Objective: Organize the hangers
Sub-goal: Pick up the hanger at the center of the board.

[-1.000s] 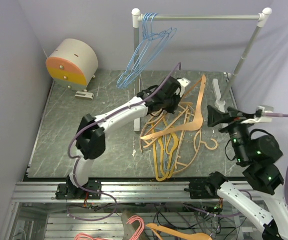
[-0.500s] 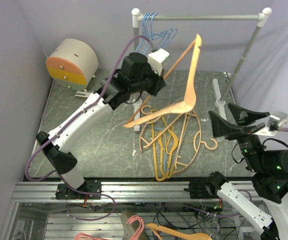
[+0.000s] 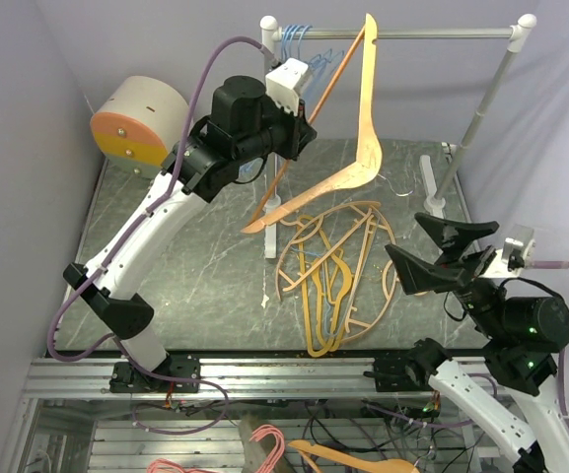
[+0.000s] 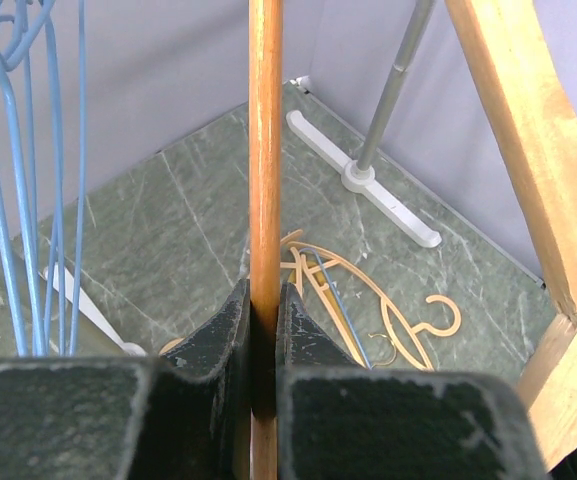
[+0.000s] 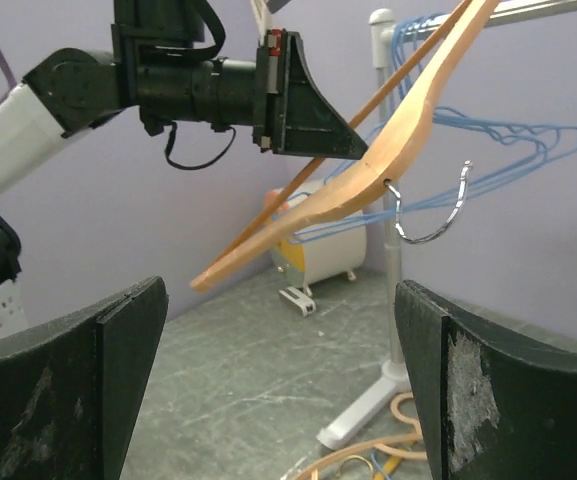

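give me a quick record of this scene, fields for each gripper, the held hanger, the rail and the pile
left gripper: shut on the bottom bar of the wooden hanger
wooden hanger: raised beside the rail, tilted; its metal hook hangs free, not on the rail
right gripper: open, empty, over the table's right side
rail: carries blue wire hangers at its left end
pile: tan hangers tangled on the table

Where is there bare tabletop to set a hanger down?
Bare table left of the rack post, between the round drum and the near edge. Crowded right of the post: the hanger pile.
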`<state>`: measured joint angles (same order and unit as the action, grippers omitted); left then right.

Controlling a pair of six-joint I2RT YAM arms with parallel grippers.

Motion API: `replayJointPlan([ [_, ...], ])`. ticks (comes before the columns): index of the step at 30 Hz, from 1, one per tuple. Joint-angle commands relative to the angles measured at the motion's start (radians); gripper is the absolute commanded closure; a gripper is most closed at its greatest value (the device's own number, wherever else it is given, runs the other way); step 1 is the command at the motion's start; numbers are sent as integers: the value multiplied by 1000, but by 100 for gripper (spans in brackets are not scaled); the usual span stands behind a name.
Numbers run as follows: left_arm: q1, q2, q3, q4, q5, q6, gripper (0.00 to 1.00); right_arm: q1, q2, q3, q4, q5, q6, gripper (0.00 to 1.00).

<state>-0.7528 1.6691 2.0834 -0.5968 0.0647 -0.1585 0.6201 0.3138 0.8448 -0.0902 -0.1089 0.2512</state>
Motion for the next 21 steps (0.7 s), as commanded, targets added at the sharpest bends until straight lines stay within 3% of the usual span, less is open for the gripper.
replayJointPlan([
  [1, -1, -2, 50, 10, 17, -34, 93, -3, 64, -79, 106, -86, 84, 3],
  [5, -2, 13, 71, 29, 29, -63, 93, -3, 124, -238, 361, -136, 204, 4],
  [10, -2, 14, 69, 36, 26, -89, 93, -2, 192, -342, 629, -44, 256, 5],
  [17, -2, 14, 54, 40, -11, -102, 93, 4, 449, -393, 1117, -94, 397, 6],
  [21, 0, 23, 55, 42, -20, -101, 93, 26, 573, -384, 1279, -104, 440, 6],
])
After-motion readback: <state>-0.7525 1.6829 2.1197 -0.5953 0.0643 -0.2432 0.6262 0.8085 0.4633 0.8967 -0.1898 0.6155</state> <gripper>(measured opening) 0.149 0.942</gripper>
